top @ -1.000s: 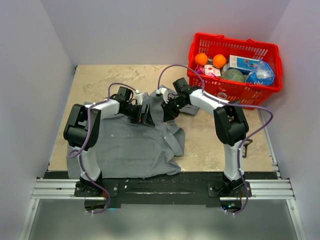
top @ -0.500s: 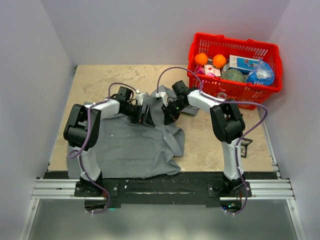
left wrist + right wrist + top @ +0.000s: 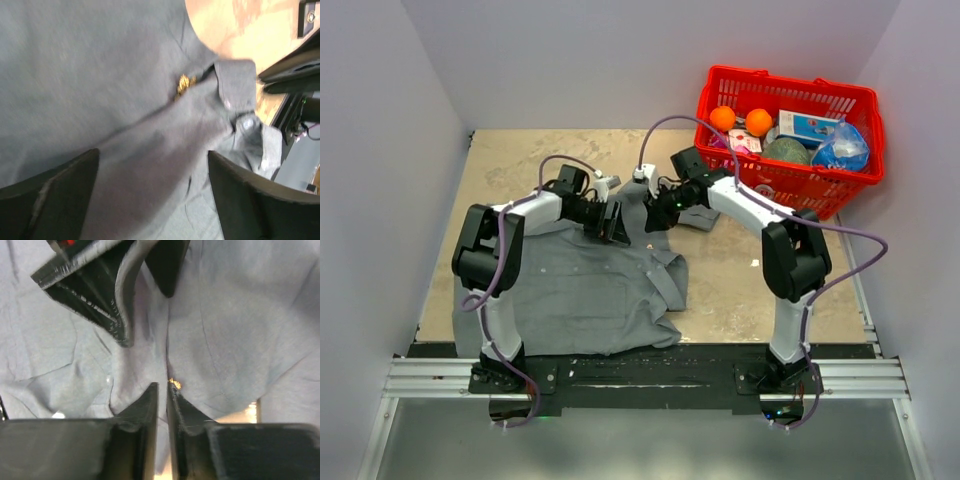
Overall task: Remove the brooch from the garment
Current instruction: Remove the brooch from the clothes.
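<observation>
The grey garment (image 3: pixel 570 290) lies spread on the table, collar end toward the right. A small gold brooch (image 3: pixel 185 83) is pinned near the collar; it also shows in the right wrist view (image 3: pixel 175 384). It is a small spot in the top view. My right gripper (image 3: pixel 162 385) is nearly shut and empty above the cloth, with the brooch below its right fingertip. My left gripper (image 3: pixel 152 152) is open, its fingers wide apart astride a ridge of cloth. In the top view the left gripper (image 3: pixel 613 222) and right gripper (image 3: pixel 655 215) face each other closely.
A red basket (image 3: pixel 790 175) holding oranges, a box and other goods stands at the back right, close behind the right arm. White walls close in the left, right and back. Bare tan tabletop (image 3: pixel 760 290) lies right of the shirt.
The right arm's elbow has swung out to the right and its forearm has straightened, while its gripper stays at the collar. The left gripper has shifted slightly back and right.
</observation>
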